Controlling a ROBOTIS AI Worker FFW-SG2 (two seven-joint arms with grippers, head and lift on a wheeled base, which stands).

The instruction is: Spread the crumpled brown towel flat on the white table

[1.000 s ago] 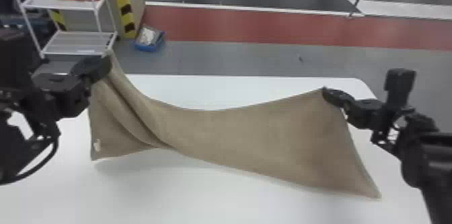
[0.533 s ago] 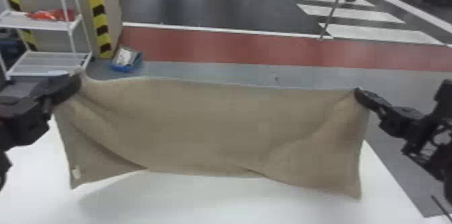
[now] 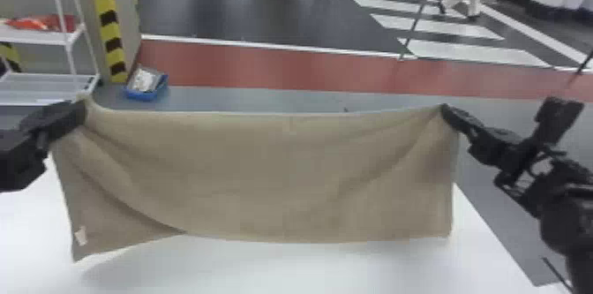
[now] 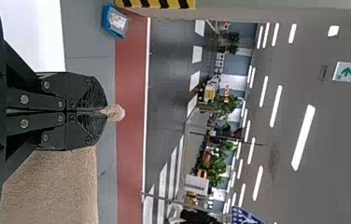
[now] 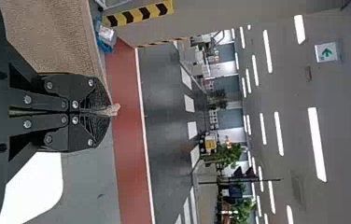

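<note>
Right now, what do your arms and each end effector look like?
My left arm and right arm are black, and the right one has a round, bulky joint. The left end effector and right end effector are black too, with rounded tips and silver screws.

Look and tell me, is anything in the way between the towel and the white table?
Nothing that I can see. The left claw and the right claw pinch the towel by its upper corners, and it hangs over the white table.
</note>
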